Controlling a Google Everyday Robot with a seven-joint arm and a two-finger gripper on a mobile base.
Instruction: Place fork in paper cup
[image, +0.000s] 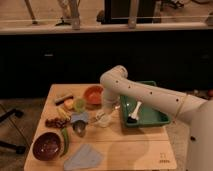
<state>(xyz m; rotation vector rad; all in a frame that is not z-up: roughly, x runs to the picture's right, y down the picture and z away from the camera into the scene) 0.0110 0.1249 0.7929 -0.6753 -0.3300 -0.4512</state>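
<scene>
Reaching down over the wooden table (135, 150) from the right, gripper (103, 116) hanging directly above the paper cup (103, 120). Sitting just in front of the orange bowl (93, 94), beside the green tray (150, 117) holding a white-handled utensil (134, 111). Not showing whether the jaws are parted or closed. Hiding the fork somewhere at the gripper and cup; impossible to pick out.
</scene>
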